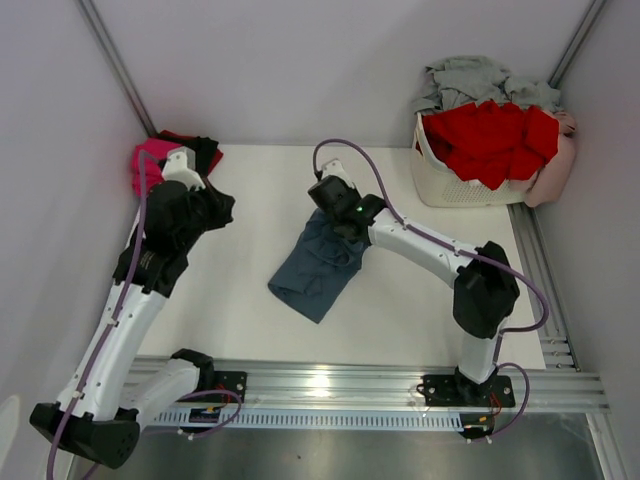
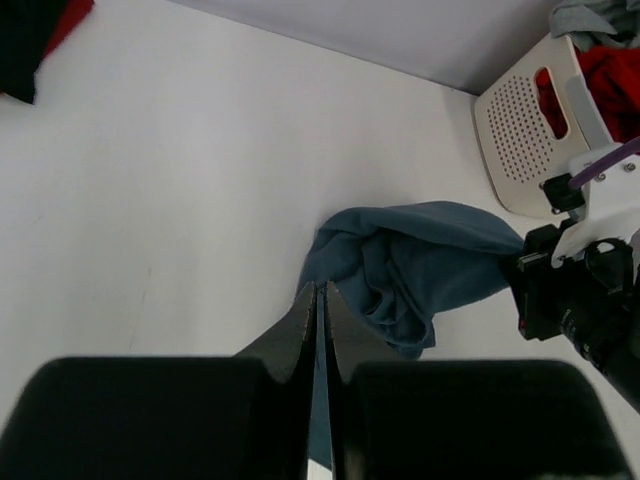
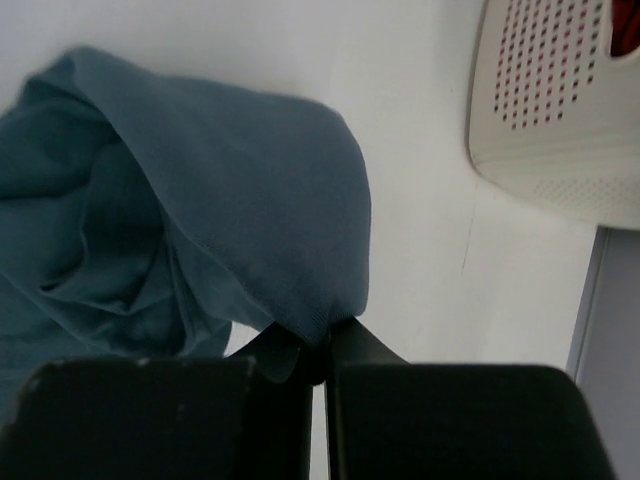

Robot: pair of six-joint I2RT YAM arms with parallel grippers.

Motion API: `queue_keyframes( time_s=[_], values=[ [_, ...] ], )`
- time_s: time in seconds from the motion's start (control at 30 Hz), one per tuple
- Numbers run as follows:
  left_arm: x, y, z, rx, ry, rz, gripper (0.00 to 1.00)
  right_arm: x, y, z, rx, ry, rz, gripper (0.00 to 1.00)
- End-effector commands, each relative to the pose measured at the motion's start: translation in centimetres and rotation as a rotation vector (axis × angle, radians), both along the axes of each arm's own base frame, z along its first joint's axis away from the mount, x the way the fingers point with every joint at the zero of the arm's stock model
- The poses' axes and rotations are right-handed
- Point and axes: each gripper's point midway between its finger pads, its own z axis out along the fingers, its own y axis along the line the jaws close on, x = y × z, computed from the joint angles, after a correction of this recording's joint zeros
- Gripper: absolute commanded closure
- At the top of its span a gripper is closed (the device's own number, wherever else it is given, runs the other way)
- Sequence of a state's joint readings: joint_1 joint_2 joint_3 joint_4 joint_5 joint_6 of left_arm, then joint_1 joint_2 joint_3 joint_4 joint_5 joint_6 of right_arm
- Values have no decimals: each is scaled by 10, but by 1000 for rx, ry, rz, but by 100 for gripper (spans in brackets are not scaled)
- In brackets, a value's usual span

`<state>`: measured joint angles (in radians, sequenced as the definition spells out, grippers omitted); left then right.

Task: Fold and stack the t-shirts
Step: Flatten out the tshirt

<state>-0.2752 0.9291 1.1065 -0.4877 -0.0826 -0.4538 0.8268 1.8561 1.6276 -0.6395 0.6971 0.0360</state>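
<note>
Overhead, a crumpled slate blue-grey cloth t-shirt (image 1: 318, 265) lies mid-frame on the white counter (image 1: 250, 290), its upper edge pinched by the right tool (image 1: 338, 218). At upper left the left tool (image 1: 222, 207), clenched on nothing, is near a magenta-pink t-shirt (image 1: 150, 157) and a black t-shirt (image 1: 206, 150). Red t-shirts (image 1: 490, 135) and a pale grey t-shirt (image 1: 478, 80) fill the white lattice plastic basket (image 1: 455, 185) at upper right.

From the left wrist, pressed-together fingers (image 2: 305, 320) point toward the blue shirt at centre right.

From the right wrist, the jaws clamp a fold of that shirt at lower centre.

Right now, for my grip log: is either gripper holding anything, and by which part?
The right gripper pinches the blue-grey t-shirt by a bunched fold of cloth; the left gripper is shut, holding nothing.
</note>
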Motion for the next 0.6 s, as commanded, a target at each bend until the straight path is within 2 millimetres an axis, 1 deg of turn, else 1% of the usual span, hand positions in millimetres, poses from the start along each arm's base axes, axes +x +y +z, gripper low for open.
queue_keyframes(
  time_s=[0.0,0.07,0.1,0.13,0.17,0.2,0.23,0.27,0.3,0.37,0.4,0.47,0.5,0.57],
  values=[
    [6,-25,-17,0,48,-128,91,-11,-23,24,76,-59,-84,100],
    [6,-38,-40,-33,133,-177,88,-20,-33,17,79,-51,-95,100],
    [9,-46,-60,-56,207,-196,88,-22,-35,14,91,-50,-102,100],
    [5,-59,-74,-88,256,-255,88,-23,-38,12,98,-46,-107,100],
    [3,-63,-93,-93,303,-263,89,-27,-40,7,92,-34,-106,100],
    [0,-73,-102,-90,327,-281,89,-29,-41,4,90,-26,-106,100],
    [-1,-77,-123,-86,371,-279,88,-29,-42,3,91,-25,-113,100],
    [-5,-80,-135,-76,403,-284,87,-31,-43,-1,83,-17,-112,100],
    [-12,-91,-143,-75,440,-310,83,-31,-43,-4,79,-9,-113,100],
    [-23,-101,-166,-47,524,-336,78,-32,-44,-6,77,-6,-115,100],
    [-34,-112,-173,-26,549,-371,67,-33,-45,-6,74,-7,-119,100],
    [-49,-121,-191,11,602,-394,56,-33,-46,-8,77,-8,-123,100],
    [-52,-124,-195,11,614,-398,52,-34,-47,-10,75,-4,-122,100],
    [-60,-129,-206,13,646,-413,51,-35,-45,-12,83,3,-117,100]
  ],
)
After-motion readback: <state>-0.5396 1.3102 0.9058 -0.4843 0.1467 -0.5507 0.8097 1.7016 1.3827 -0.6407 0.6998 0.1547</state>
